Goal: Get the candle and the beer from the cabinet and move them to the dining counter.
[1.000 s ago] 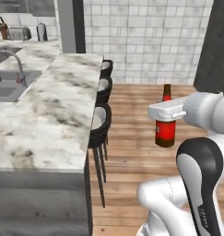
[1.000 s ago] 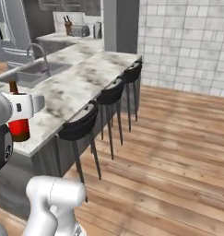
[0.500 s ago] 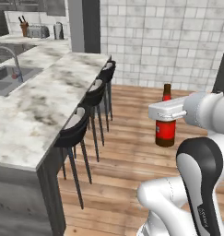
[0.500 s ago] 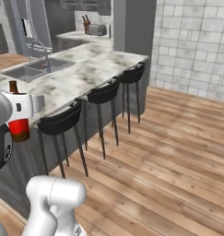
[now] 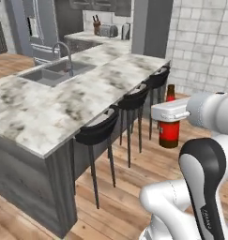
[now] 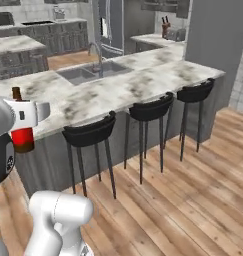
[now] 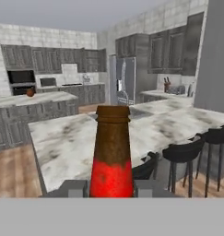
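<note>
Hand around beer; upper cabinet beyond

White arm bent at the elbow, pincer level and closed around a bottle.

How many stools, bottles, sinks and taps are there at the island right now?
Stools: 3
Bottle: 1, in the pincer
Sink: 1
Tap: 1
Total: 6
</note>
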### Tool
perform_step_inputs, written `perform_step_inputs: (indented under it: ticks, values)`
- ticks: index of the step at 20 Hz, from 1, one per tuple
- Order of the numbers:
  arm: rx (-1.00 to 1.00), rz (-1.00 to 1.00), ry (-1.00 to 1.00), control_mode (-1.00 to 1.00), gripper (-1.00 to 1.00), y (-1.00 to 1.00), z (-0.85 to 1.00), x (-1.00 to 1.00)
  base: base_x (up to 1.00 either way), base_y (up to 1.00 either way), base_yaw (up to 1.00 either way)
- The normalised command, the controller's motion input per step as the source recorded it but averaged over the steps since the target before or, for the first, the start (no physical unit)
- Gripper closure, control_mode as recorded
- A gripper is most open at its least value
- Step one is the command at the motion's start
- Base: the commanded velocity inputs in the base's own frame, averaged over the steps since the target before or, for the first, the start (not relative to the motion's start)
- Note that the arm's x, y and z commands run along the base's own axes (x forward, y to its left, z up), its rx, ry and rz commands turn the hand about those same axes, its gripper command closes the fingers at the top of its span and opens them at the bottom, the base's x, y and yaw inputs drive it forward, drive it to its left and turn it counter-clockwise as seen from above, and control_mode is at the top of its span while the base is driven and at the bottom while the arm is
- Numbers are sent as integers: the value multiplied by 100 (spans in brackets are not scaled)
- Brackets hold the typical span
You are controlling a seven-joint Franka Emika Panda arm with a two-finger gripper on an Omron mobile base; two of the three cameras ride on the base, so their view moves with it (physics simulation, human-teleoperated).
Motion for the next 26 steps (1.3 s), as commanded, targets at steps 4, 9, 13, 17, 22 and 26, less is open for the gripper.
perform_step_inputs:
  ticks: [4, 9, 13, 17, 22, 26]
  values:
    - [0, 0, 0, 100, 100, 0, 0, 0, 48, -53, 70]
    - [0, 0, 0, 100, 100, 0, 0, 0, 43, -59, 67]
    - [0, 0, 0, 100, 100, 0, 0, 0, 26, -82, 57]
    - [0, 0, 0, 100, 100, 0, 0, 0, 26, -88, 49]
    - [0, 0, 0, 100, 100, 0, 0, 0, 32, -89, 32]
    - [0, 0, 0, 100, 100, 0, 0, 0, 35, -80, 22]
